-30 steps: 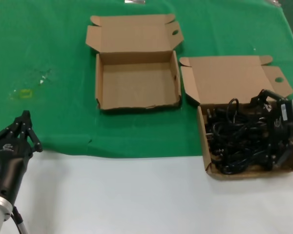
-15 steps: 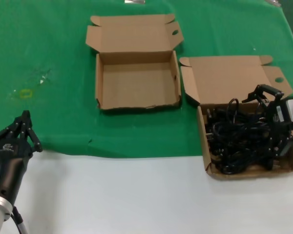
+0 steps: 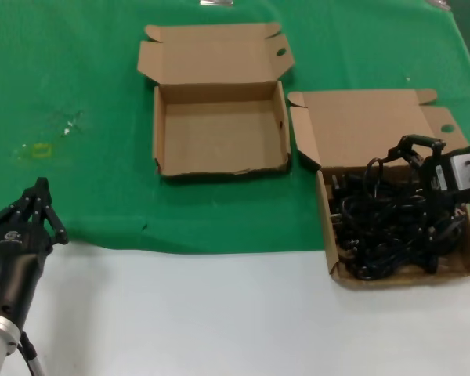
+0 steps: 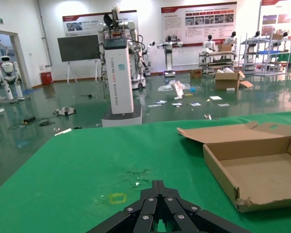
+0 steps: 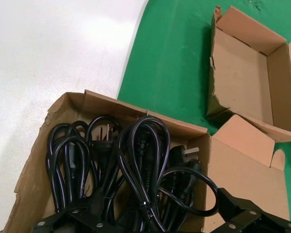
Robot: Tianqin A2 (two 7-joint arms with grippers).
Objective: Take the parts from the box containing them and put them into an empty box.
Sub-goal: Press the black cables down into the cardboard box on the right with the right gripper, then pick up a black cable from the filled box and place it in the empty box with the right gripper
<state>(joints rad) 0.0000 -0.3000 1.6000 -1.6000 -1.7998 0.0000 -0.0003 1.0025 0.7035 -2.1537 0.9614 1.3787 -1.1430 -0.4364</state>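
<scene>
Right claw [image 3: 427, 168] over cables [image 3: 392, 223]

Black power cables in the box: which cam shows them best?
Right wrist view. It looks down at a slant into the full box, so the separate loops and plugs of the black power cables can be told apart. The head view shows the cables only as a dark tangle, partly behind the right gripper. The left wrist view doesn't show them.
</scene>
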